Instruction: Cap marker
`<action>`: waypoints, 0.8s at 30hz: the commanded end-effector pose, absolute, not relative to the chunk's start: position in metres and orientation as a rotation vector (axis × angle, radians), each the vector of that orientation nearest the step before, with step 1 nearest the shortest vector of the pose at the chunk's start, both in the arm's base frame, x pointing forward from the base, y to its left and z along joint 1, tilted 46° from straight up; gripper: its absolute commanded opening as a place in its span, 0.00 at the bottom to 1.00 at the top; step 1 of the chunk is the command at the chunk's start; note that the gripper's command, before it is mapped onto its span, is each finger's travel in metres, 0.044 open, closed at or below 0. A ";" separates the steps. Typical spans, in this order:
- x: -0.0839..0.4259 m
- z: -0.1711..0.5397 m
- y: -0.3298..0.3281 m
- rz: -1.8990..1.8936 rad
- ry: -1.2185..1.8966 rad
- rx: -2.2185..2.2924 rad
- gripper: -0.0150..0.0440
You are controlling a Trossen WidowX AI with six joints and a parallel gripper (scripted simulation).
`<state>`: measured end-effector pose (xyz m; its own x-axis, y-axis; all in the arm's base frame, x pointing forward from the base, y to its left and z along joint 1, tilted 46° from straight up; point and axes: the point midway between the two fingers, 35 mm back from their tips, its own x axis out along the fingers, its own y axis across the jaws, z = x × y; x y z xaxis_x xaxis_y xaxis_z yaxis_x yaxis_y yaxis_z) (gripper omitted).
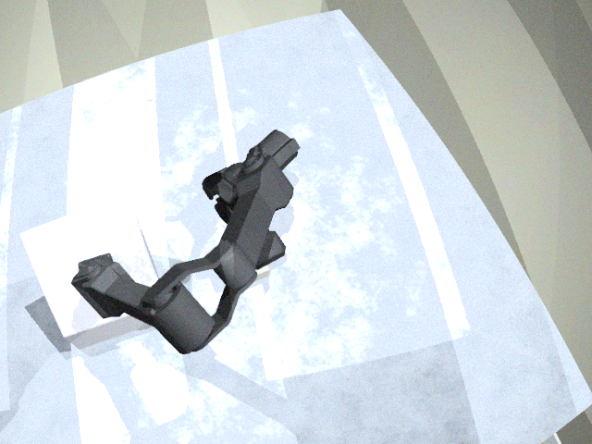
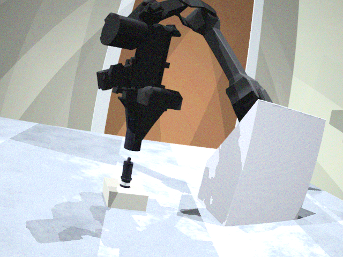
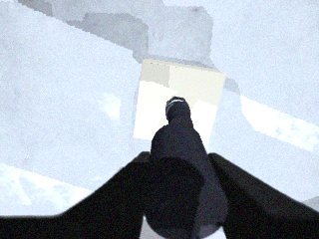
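The dark marker (image 2: 127, 169) (image 3: 177, 111) stands upright in the cream holder block (image 2: 127, 202) (image 3: 194, 82) (image 1: 262, 273), its thin tip up and a white band near its foot. My gripper (image 2: 133, 134) (image 3: 178, 159) is shut on the dark cylindrical cap (image 2: 133, 145) (image 3: 184, 199) and points down. In the exterior view the cap's lower end is just above the marker's tip and slightly to its right, with a visible gap. In the wrist view the cap covers part of the marker. In the top view the arm hides the marker, the cap and the fingertips.
A large white box (image 1: 97, 248) (image 2: 276, 166) stands under the arm's base, to the right of the holder block in the exterior view. The arm reaches out from it. Bright patches and shadows cross the pale table (image 1: 344, 287) (image 2: 69, 176).
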<state>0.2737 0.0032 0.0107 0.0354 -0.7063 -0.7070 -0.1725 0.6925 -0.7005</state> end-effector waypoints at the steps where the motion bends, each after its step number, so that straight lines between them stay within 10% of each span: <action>1: 0.275 0.014 0.000 -0.476 1.510 -0.763 0.25; 24: 0.277 -0.008 -0.022 -0.475 1.510 -0.763 0.25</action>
<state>0.2784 -0.0167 -0.0033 0.0410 -0.7041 -0.7089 -0.1694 0.6943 -0.6994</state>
